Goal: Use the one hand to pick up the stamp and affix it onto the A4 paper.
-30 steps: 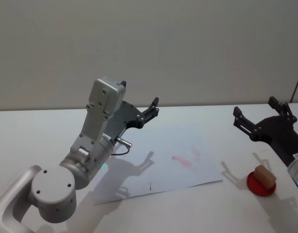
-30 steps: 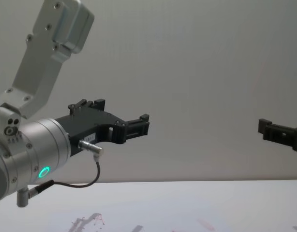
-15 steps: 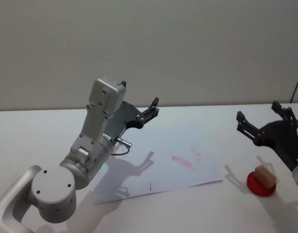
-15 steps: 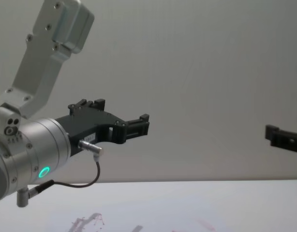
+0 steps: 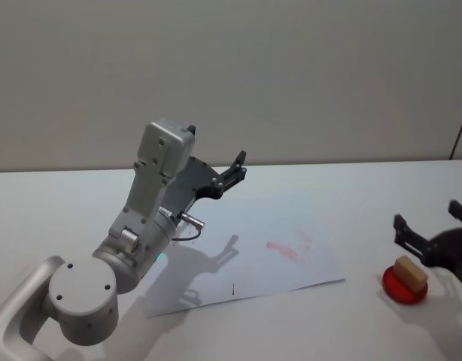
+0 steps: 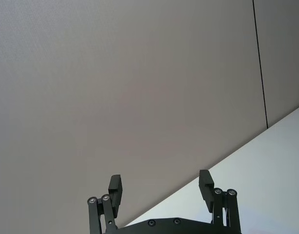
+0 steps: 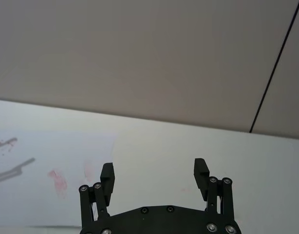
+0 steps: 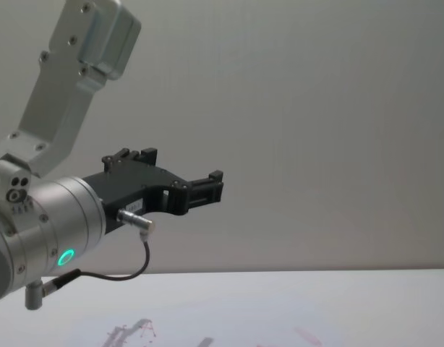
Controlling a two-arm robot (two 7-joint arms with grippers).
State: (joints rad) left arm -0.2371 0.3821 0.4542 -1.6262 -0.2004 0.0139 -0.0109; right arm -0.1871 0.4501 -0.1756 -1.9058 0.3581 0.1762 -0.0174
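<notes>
The stamp (image 5: 411, 272), a small wood-coloured block, rests on a round red pad (image 5: 402, 292) at the table's right. My right gripper (image 5: 428, 218) hovers open just behind and to the right of it, holding nothing; the right wrist view shows its two black fingers spread wide (image 7: 155, 170). The A4 paper (image 5: 246, 244) lies flat at mid-table with faint red marks (image 5: 284, 250), and its edge shows in the right wrist view (image 7: 52, 146). My left gripper (image 5: 235, 169) is parked, raised over the paper's far left corner, with its fingers open (image 6: 160, 181).
The left arm's large silver wrist (image 5: 137, 248) and elbow joint (image 5: 82, 301) stand over the paper's left side, with a black cable looping below. Bare white table (image 5: 351, 188) lies between the paper and the red pad. A plain wall rises behind.
My right gripper has drawn back to the right and down, out of the chest view, ending close behind the stamp. The left arm has not moved.
</notes>
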